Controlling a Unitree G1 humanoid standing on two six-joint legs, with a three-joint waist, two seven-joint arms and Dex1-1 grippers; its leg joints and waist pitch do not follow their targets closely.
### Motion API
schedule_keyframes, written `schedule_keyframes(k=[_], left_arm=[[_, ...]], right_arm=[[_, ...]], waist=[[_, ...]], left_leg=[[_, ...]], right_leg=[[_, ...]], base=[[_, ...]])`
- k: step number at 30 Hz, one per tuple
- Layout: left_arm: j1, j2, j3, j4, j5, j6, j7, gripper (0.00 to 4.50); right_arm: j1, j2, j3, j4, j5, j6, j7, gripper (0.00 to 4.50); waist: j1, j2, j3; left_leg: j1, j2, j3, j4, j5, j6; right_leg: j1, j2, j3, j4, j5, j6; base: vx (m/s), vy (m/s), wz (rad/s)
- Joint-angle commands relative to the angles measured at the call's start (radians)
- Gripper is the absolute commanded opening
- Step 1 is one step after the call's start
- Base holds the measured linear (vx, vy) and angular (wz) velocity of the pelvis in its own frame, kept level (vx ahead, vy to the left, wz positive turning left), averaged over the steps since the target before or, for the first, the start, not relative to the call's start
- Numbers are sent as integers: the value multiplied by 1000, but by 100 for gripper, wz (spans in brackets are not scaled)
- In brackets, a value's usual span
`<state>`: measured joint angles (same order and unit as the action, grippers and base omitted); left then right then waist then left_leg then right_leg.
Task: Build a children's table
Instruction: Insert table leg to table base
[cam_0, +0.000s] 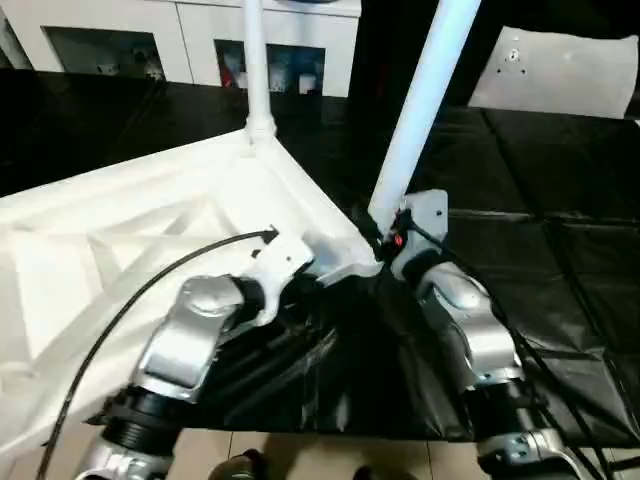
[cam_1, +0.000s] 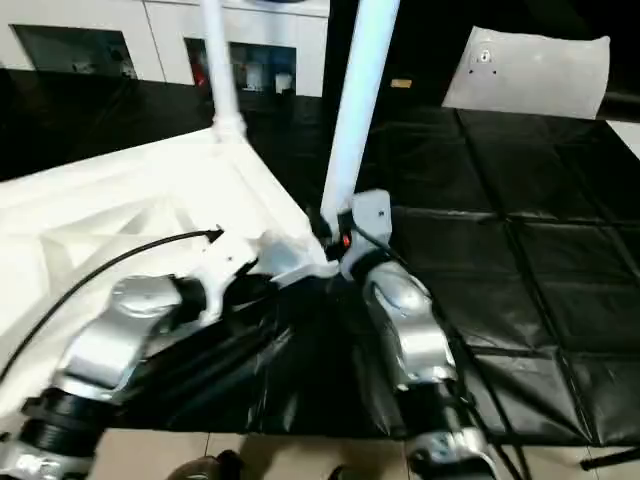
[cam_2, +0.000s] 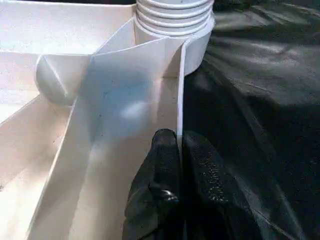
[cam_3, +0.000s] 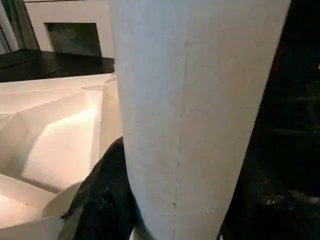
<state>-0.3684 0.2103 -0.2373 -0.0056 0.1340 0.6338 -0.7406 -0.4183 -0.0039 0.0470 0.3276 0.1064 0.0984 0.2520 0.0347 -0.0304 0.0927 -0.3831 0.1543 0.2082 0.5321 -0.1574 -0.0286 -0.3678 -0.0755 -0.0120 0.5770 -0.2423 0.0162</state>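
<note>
The left tool (cam_2: 177, 150) is clenched on the rim of the upturned white plastic ribbed table top (cam_0: 120, 230); at 3 o'clock of it, the right tool (cam_0: 385, 235) grasps 1 long tapered round white leg (cam_0: 425, 90).

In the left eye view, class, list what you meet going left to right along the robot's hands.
Table top → left gripper pinching its rim → right gripper around the near leg → black sheet on the work table.

both head cams look forward and down over the silver forearms at the upturned table top (cam_0: 130, 230), sharing its near corner. left wrist cam sits right against that corner's edge; right wrist cam hugs the leg (cam_3: 200, 115) there.
</note>
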Motion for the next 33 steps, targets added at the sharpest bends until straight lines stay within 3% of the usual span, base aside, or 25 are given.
schedule_keyframes(k=[1, 7, 10, 14, 18, 21, 25, 28, 33], left_arm=[[-6, -26, -31, 8, -6, -4, 22, 0], [-12, 25, -29, 51, 2, -12, 33, 0], [-13, 28, -26, 61, 5, -15, 32, 0], [-27, 45, -22, 107, 1, -56, 25, 0], [-41, 73, -23, 147, -14, -114, -2, 0], [-57, 114, -25, 193, -20, -189, -54, 0], [-68, 139, -24, 224, -31, -230, -83, 0], [-89, 192, -41, 291, -46, -322, -175, 0], [-121, 246, -65, 372, -61, -423, -300, 0]], right_arm=[[65, 17, 35, 125, -13, 80, 0, 188], [82, 28, 18, 110, 9, 79, 4, 188], [83, 29, 14, 108, 9, 75, 6, 258], [90, 24, 10, 95, 16, 66, 18, 281], [116, 14, -2, 51, 35, 69, 35, 325], [162, -11, -14, -20, 68, 74, 86, 352], [198, -40, -15, -74, 93, 68, 137, 388], [251, -108, -26, -168, 153, 82, 249, 410], [276, -215, -27, -253, 196, 102, 390, 444]], waist=[[-1, 3, -26], [0, 13, -34], [1, 14, -38], [1, 8, -42], [5, 9, -44], [6, 10, -49], [8, 8, -63], [11, 8, -71], [12, 8, -78]], left_leg=[[28, 85, -45, -77, -346, -12], [28, 84, -46, -78, -359, -30], [30, 84, -46, -78, -374, -47], [25, 82, -46, -76, -354, -37], [28, 83, -44, -73, -358, -26], [26, 82, -45, -72, -340, -17], [21, 81, -40, -60, -232, 20], [15, 77, -37, -45, -115, 88], [15, 76, -34, -33, -95, 128]], right_leg=[[-16, -68, 45, -79, -230, -124], [-13, -64, 42, -76, -211, -131], [-14, -62, 42, -75, -197, -131], [-7, -63, 40, -72, -175, -139], [-11, -68, 42, -80, -241, -134], [-7, -67, 41, -78, -238, -133], [4, -66, 36, -62, -85, -164], [16, -64, 31, -42, 93, -198], [18, -64, 29, -31, 167, -236]], base=[[0, 0, 0], [0, 0, 0], [0, 0, 0], [0, 0, 0], [0, 0, 0], [0, 0, 0], [0, 0, 0], [0, 0, 0], [0, 0, 0]])
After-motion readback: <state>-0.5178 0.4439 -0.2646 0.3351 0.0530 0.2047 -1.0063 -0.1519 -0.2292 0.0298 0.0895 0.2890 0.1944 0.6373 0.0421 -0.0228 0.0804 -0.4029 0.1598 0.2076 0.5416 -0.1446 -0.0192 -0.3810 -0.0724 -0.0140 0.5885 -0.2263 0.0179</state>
